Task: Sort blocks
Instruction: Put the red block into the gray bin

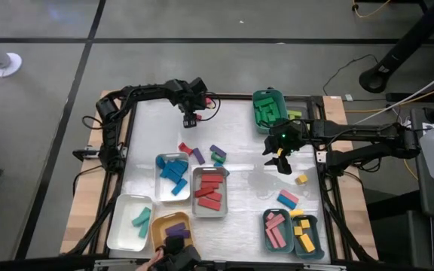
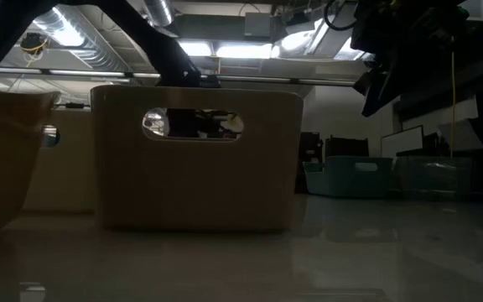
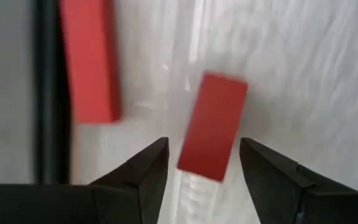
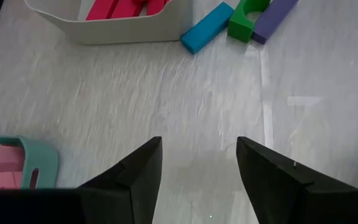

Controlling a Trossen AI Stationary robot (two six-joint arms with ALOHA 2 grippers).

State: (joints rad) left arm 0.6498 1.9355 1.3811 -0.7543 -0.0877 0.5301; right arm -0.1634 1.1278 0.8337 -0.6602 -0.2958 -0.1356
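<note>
Blocks, sorted by colour, fill trays on my table point(image 1: 247, 147); a red block point(image 3: 212, 127) lies between my open left jaws point(image 3: 204, 163) (another red beside it). My right jaws point(image 4: 199, 163) gape over bare table.

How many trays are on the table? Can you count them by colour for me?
Green tray: 1
Teal trays: 2
Orange tray: 1
White or pale grey trays: 4
Total: 8 trays
</note>
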